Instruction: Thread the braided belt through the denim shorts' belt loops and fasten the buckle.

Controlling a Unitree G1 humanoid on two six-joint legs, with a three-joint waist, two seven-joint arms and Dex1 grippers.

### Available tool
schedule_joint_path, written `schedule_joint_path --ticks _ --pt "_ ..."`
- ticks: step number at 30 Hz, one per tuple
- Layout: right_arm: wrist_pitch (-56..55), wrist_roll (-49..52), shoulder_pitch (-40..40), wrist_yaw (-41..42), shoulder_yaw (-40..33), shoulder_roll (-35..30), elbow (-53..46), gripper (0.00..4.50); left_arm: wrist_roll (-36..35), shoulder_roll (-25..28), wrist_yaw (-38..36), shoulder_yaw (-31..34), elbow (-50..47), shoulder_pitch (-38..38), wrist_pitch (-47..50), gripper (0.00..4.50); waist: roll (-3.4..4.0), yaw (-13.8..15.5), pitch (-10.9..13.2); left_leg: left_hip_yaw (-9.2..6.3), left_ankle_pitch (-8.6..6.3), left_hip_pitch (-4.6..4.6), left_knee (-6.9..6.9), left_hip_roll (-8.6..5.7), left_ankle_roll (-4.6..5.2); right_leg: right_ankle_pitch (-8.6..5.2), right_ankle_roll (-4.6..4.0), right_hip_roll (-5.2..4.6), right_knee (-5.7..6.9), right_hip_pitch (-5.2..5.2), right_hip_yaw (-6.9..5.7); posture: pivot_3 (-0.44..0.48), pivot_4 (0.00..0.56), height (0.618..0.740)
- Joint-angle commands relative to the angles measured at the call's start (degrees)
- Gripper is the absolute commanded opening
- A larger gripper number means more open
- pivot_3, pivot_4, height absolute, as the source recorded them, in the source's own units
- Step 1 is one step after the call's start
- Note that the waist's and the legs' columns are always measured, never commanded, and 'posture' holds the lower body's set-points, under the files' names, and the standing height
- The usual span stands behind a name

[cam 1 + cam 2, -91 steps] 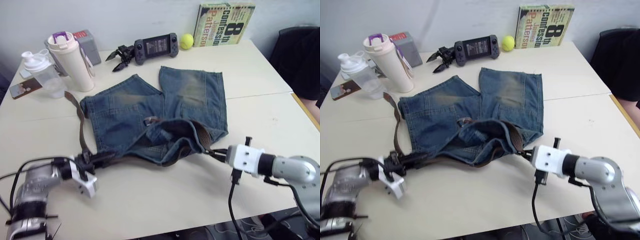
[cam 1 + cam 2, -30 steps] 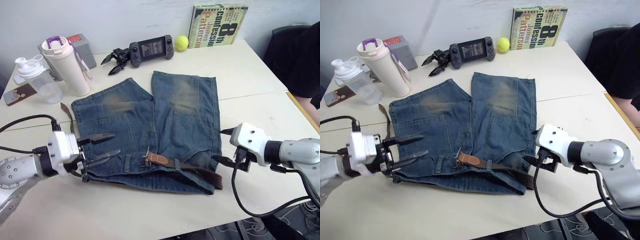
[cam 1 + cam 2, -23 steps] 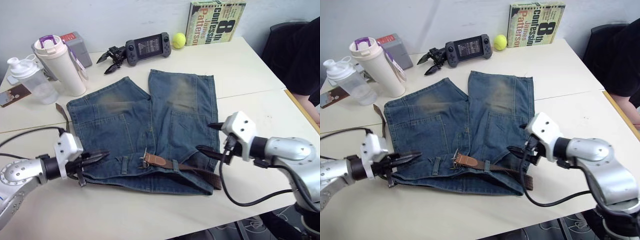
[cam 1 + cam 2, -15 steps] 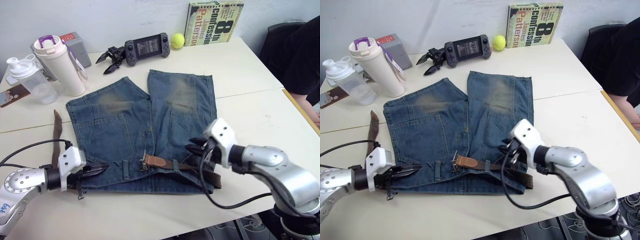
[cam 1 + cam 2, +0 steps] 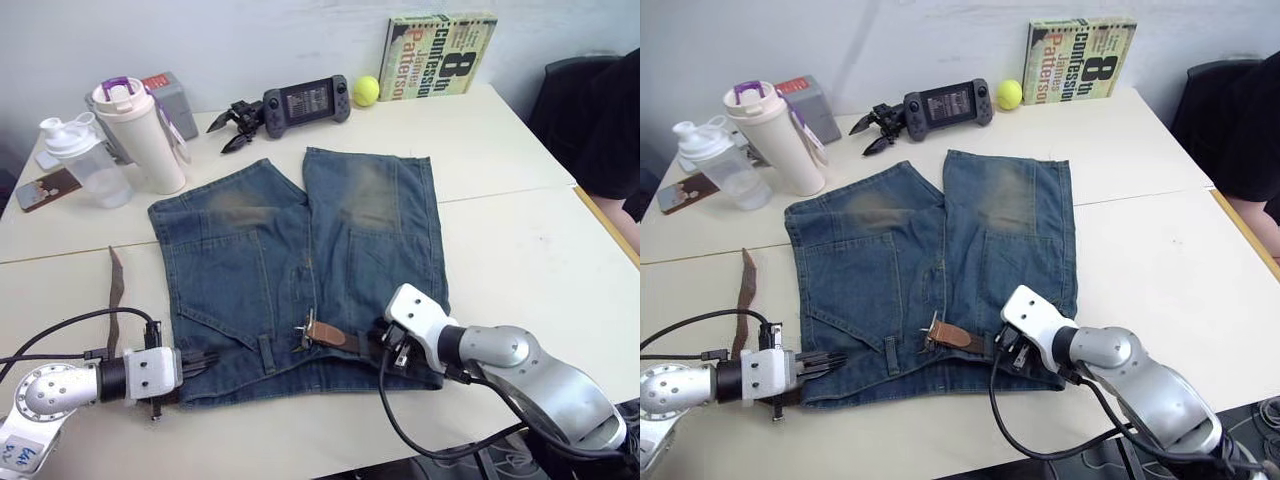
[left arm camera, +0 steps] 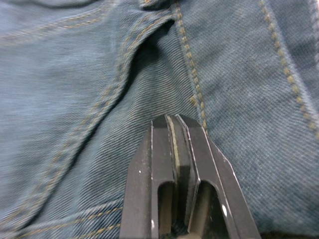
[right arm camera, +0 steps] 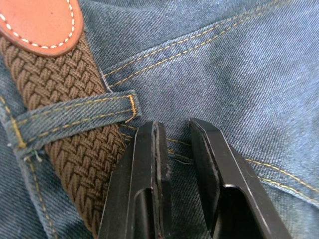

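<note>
The denim shorts [image 5: 300, 240] lie flat, waistband toward me. The braided belt [image 7: 60, 74] runs under a belt loop [image 7: 75, 117] on the waistband; its tan tip [image 5: 335, 339] and the buckle [image 5: 306, 330] sit at the front middle. A loose brown stretch of belt [image 5: 113, 290] lies on the table left of the shorts. My left gripper [image 5: 203, 357] is shut, its tips resting on the denim at the waistband's left corner. My right gripper [image 7: 174, 130] hovers on the waistband just beside the loop, fingers narrowly open with denim showing between them.
At the back left stand a white tumbler [image 5: 145, 135], a clear shaker bottle [image 5: 85, 160], a grey box [image 5: 172, 95] and a phone [image 5: 48, 188]. A game console [image 5: 305, 100], tennis ball [image 5: 366, 90] and book [image 5: 440, 55] line the far edge. A person sits at the right [image 5: 610, 120].
My left gripper went from open to shut and settled at the waistband's left corner. My right gripper moved left onto the waistband beside the belt and its fingers widened.
</note>
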Motion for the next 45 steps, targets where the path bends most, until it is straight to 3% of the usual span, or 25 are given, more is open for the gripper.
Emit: schedule_joint_path --ticks 1,6,12,17,21,24,30,32,33,35,38,39,40,45 --pt "-0.95 2.07 0.79 0.48 -6.34 1.04 -0.38 0.99 -5.36 -3.95 3.63 3.57 -1.33 1.18 8.09 0.0 -0.03 0.24 -0.01 -0.04 0.0 -0.04 0.04 0.0 0.0 0.01 0.02 -0.01 0.02 0.0 -0.03 0.0 0.15 0.739" --pt "-0.58 10.09 -1.51 1.78 -18.31 5.63 -2.17 0.99 -18.23 -8.58 7.08 8.36 -13.24 1.79 20.09 0.0 -0.36 0.05 0.19 -0.16 0.0 -0.41 0.11 0.01 0.0 0.08 0.11 0.01 0.03 -0.2 -0.12 0.0 0.15 0.739" --pt "4.41 18.38 -7.12 -3.47 -31.57 12.54 1.5 0.99 -22.85 -11.18 12.98 11.48 -21.55 0.21 31.66 0.0 -0.42 -0.24 0.22 -0.29 -0.02 -0.5 0.04 0.03 -0.01 0.1 0.13 0.02 -0.19 -0.17 -0.2 0.0 0.15 0.739" --pt "4.82 15.98 -8.78 -11.62 -33.23 16.69 4.99 0.99 -26.43 -13.68 20.19 11.86 -25.95 -5.04 41.7 0.0 -0.43 -0.24 0.22 -0.29 -0.01 -0.51 -0.03 0.01 -0.01 0.1 0.12 0.04 -0.26 -0.18 -0.2 0.0 0.15 0.739" --pt "2.7 12.93 -7.6 -15.56 -30.55 18.46 5.77 0.99 -27.04 -16.04 23.96 11.02 -29.09 -6.48 47.1 0.0 -0.42 -0.35 0.22 -0.26 -0.01 -0.57 -0.05 -0.01 -0.01 0.12 0.16 0.03 -0.31 -0.23 -0.14 0.0 0.15 0.739" --pt "1.55 11.84 -6.49 -17.55 -29.92 19.83 6.19 0.91 -27.14 -18.24 26.01 11.35 -30.22 -6.5 49.28 0.94 -0.42 -0.7 0.22 -0.25 -0.01 -0.7 -0.09 -0.01 -0.01 0.12 0.16 0.05 -0.37 -0.38 -0.11 0.0 0.15 0.739" --pt "-0.47 10.58 -4.66 -18.63 -26.8 21.35 6.1 0.91 -24.16 -21.64 28.66 9.95 -29.65 -8.34 50.02 3.52 -0.39 -1.11 0.24 -0.32 0.01 -1.34 0.2 -0.01 -0.05 0.13 0.17 0.07 0.04 -1.11 -0.13 0.0 0.15 0.739" --pt "-1.01 9.78 -4.19 -18.11 -24.72 20.66 5.83 0.91 -22.43 -23.37 30.75 9.79 -28.68 -9.26 49.91 3.52 0.03 -1.44 0.31 -0.98 0.08 -1.6 0.16 -0.26 -0.02 0.17 0.24 -0.04 -0.18 -0.79 -0.54 0.0 0.15 0.739" --pt "-1.41 9.38 -3.89 -17.59 -23.68 20.1 5.68 0.91 -22.11 -24.01 31.37 10.05 -28.22 -9.6 50.11 3.52 0.13 -1.6 0.29 -1.98 0.24 -2.16 0.04 -0.75 0.0 0.25 0.23 -0.21 -0.59 0.02 -1.52 0.0 0.15 0.739" --pt "-1.97 9.08 -3.67 -17.21 -22.83 19.77 5.67 0.91 -21.22 -24.49 32.78 11.31 -26.89 -10.87 50.39 3.52 0.14 -1.27 0.29 -4.02 1.04 -2.36 -0.79 -1.56 0.11 0.34 0.25 -0.97 -1.5 0.96 -3.46 0.0 0.15 0.739" --pt "-2.5 8.86 -3.63 -16.89 -22.51 19.29 6.0 0.91 -21.08 -23.55 35.67 14.94 -23.85 -14.85 52.17 3.52 0.21 0.49 0.14 -6.58 2.59 -3.11 -2.04 -3.23 0.22 0.34 0.26 -2.02 -2.29 1.76 -6.1 0.0 0.15 0.739" --pt "-2.58 8.68 -3.65 -16.79 -22.28 19.08 6.15 0.91 -21.27 -22.99 36.36 15.93 -23.37 -16.14 53.25 3.52 0.22 1.42 0.15 -6.99 2.72 -3.34 -1.56 -2.85 0.14 0.41 0.37 -2.1 -1.57 0.72 -5.64 0.0 0.15 0.739" --pt "-2.59 8.91 -3.71 -16.75 -22.33 19.37 6.3 0.91 -21.44 -22.36 36.87 17.08 -22.84 -17.36 54.13 3.52 0.22 2.45 0.15 -7.25 2.7 -3.64 -1.24 -2.87 0.14 0.4 0.38 -2.11 -1.45 0.43 -5.11 0.0 0.15 0.739" --pt "-3.32 9.1 -4.25 -15.85 -20.52 19.73 6.37 0.91 -22.12 -17.06 36.33 21.55 -16.73 -22.17 59.46 3.52 0.22 3.1 0.15 -7.22 2.93 -3.96 -0.9 -3.12 0.23 0.44 0.45 -2.04 -1.41 0.3 -4.47 0.0 0.15 0.739"
